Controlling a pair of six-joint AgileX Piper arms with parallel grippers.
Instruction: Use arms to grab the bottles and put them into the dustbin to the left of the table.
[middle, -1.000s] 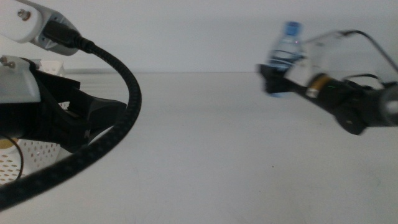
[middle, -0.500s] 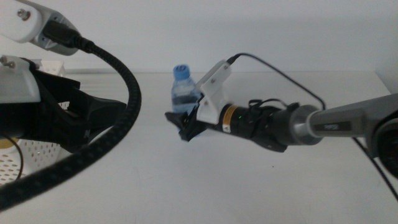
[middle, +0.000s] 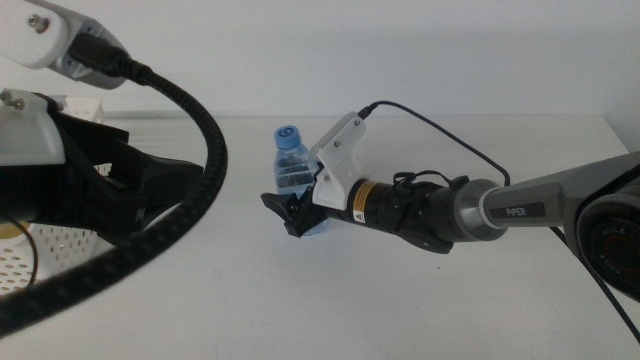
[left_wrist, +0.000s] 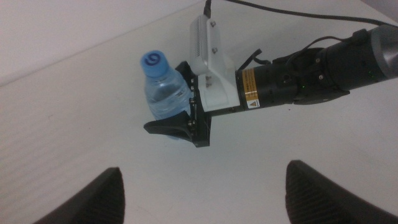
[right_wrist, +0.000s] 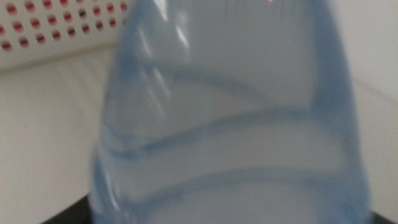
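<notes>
Water bottle (middle: 291, 165) — small, clear, blue cap — sits tilted over mid-table (middle: 300, 300), pinched low on its body between the right gripper (middle: 296, 211) jaws; base partly hidden behind them. Right arm (middle: 520, 208) reaches in from the right side, nearly level with the tabletop. In the right wrist view the bottle fills the frame, blurred, with the dustbin (right_wrist: 56, 28) wall of small holes behind it. Left gripper (left_wrist: 199, 193) hangs above, jaws spread wide, holding nothing — bottle and right gripper lie below it. Dustbin (middle: 40, 262) at table's left, partly behind the left arm (middle: 90, 190)
</notes>
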